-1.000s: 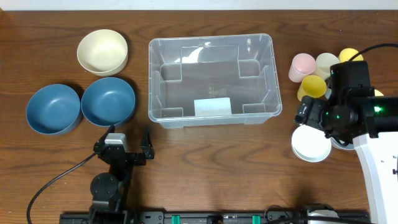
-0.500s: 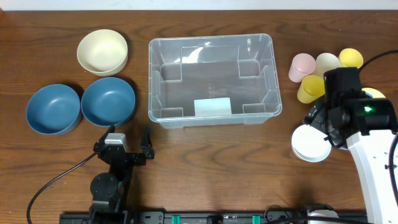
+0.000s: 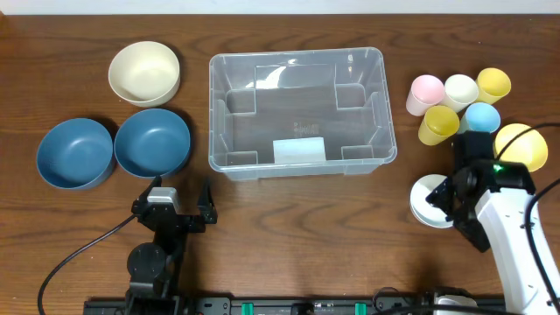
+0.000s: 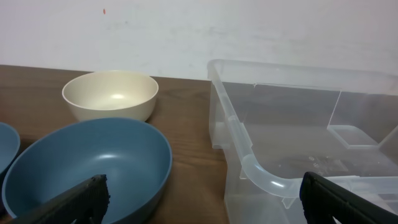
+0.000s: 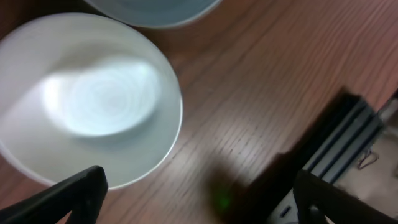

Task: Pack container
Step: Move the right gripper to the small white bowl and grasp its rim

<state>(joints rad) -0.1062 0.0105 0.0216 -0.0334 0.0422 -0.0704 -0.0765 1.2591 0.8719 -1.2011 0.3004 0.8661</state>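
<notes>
Since a second ago the right arm (image 3: 506, 236) has drawn back along the bench (image 3: 306, 236); I read the right tool (image 5: 199, 194) spread wide, empty, above the round white bowl (image 5: 93, 99). Same for the left tool (image 4: 202, 196); the large clear rectangular plastic bin (image 3: 262, 114) sits mid-bench.

Toward the far left corner of the wooden table (image 3: 297, 227) we see a cream bowl (image 3: 144, 73). By the left edge sit the outer blue bowl (image 3: 75, 153) and, touching it, the inner blue bowl (image 3: 152, 142). Near the right edge we find a pink cup (image 3: 426, 93), white cup (image 3: 460, 89), far yellow cup (image 3: 493, 84), near yellow cup (image 3: 438, 123) and light blue cup (image 3: 482, 115) clustered, a yellow bowl (image 3: 521, 145) beside them, and a white bowl (image 3: 429, 199) nearer the front edge.
</notes>
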